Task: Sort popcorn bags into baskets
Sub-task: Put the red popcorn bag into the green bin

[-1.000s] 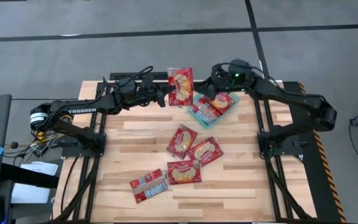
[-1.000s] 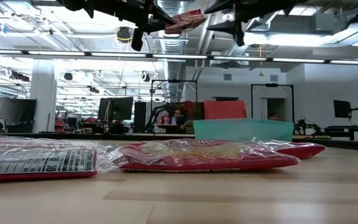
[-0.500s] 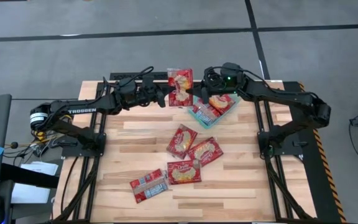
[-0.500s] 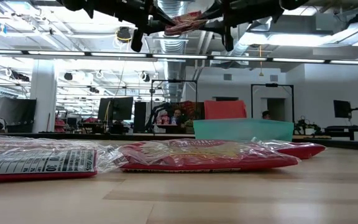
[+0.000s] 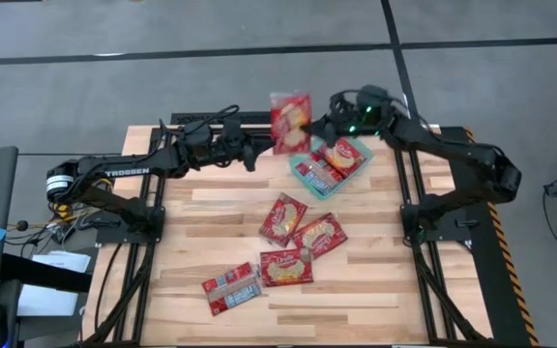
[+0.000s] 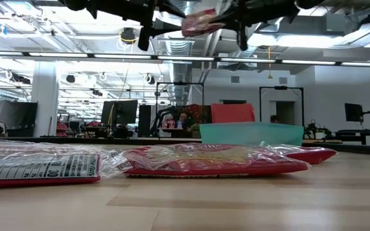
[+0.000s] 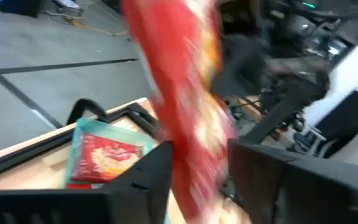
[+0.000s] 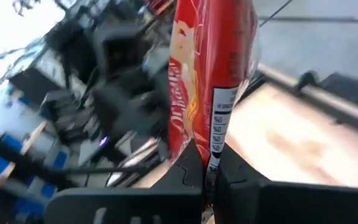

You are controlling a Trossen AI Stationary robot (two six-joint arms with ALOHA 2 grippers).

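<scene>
One red popcorn bag (image 5: 291, 121) hangs high over the table's far edge, just left of the teal basket (image 5: 303, 158). My right gripper (image 5: 315, 130) is shut on it from the right. My left gripper (image 5: 259, 149) is open at the bag's left side. In the left wrist view the bag (image 7: 188, 118) shows between its spread fingers, and I cannot tell whether they touch it. The basket lies flat on the table with two bags (image 5: 344, 155) inside. Several more bags (image 5: 283, 218) lie flat mid-table. My right gripper pinches the bag's right-hand edge (image 8: 213, 155) between its two fingers. The fingers come about level from the table's right. The bag is lifted clear of the table, steeply tilted with its printed face toward the high camera (image 6: 201, 22).
Loose bags lie at mid-table (image 5: 319, 235) and toward the near edge (image 5: 286, 268), one with its label side up (image 5: 232, 288). Bare wood (image 5: 211, 208) shows on the left and along the near edge. A black frame rail (image 5: 211, 118) runs along the far edge.
My right gripper has reached in from the right and shut on the raised bag. My left gripper has opened and let it go. The bag has shifted a little toward the far right and tilted, staying clear of the table.
</scene>
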